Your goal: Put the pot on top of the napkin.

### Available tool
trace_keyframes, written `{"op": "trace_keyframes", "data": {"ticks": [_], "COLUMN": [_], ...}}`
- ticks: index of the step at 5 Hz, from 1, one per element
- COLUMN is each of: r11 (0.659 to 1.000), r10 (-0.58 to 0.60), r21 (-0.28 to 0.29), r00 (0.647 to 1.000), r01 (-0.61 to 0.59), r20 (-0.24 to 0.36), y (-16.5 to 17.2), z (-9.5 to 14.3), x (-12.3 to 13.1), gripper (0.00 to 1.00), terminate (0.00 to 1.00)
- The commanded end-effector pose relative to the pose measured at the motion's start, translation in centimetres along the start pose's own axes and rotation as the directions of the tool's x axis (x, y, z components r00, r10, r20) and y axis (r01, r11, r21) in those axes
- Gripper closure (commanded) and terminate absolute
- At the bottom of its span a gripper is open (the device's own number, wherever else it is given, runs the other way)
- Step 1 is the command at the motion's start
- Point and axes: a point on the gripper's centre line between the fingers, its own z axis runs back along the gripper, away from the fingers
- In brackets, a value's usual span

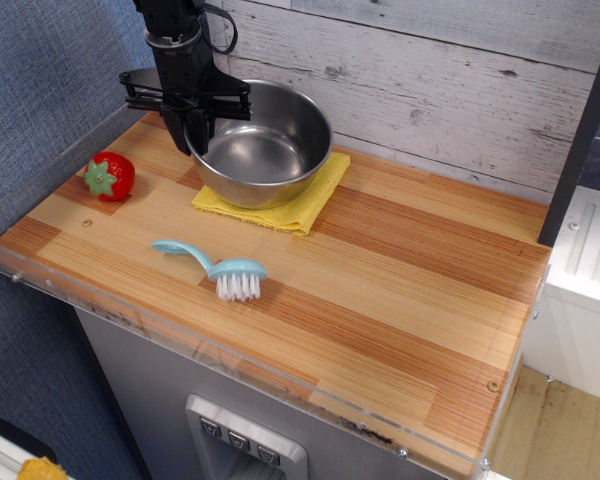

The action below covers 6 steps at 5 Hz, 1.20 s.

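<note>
Judging progress: placement nearly complete. Pot [263,145] positioned over napkin [298,202], covering most of it; yellow cloth visible only along front and right edges and at front-left corner. Cannot tell whether pot base rests fully on cloth or hangs just above it; left side of pot appears to overhang napkin edge slightly. Remaining, as judged: confirm full contact, release rim, withdraw arm upward.

Gripper [193,122] located at left rim of pot, pointing straight down from vertical black arm. Fingers [202,128] closed narrowly across left wall of pot, one apparently inside bowl, one outside, gripping rim. Pot extends rightward and toward back wall from gripper; gripper sits at pot's left edge, not over its centre.

Pot location on table [400,290]: back-left area, close to white plank wall, upright, opening upward, empty inside.

Other items, all apart from pot: red strawberry toy [110,176] to left, near table edge; light-blue brush [216,267] in front of napkin, bristles facing forward. Neither obstructing release or withdrawal path.
</note>
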Motion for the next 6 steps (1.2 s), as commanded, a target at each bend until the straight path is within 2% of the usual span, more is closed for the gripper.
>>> {"op": "trace_keyframes", "data": {"ticks": [1,2,3,4,5,6], "r11": [0.999,0.999,0.999,0.999,0.998,0.999], "r10": [0.022,0.026,0.010,-0.005,-0.007,-0.008], "r21": [-0.025,-0.041,-0.045,-0.052,-0.058,-0.042], "r00": [1.000,1.000,0.999,0.998,0.998,0.999], "r01": [-0.022,-0.027,-0.012,0.002,0.004,0.006], "r20": [0.005,-0.012,-0.052,-0.058,-0.054,-0.040], "y": [-0.6,-1.3,-1.6,-1.8,-2.1,-2.4], "z": [-0.2,-0.9,-1.2,-0.8,0.8,3.5], "x": [-1.0,-1.5,-1.9,-2.0,-2.4,-4.3], "gripper": [1.00,1.00,0.00,0.00,0.00,0.00], "terminate": [0.00,0.00,0.00,0.00,0.00,0.00]}}
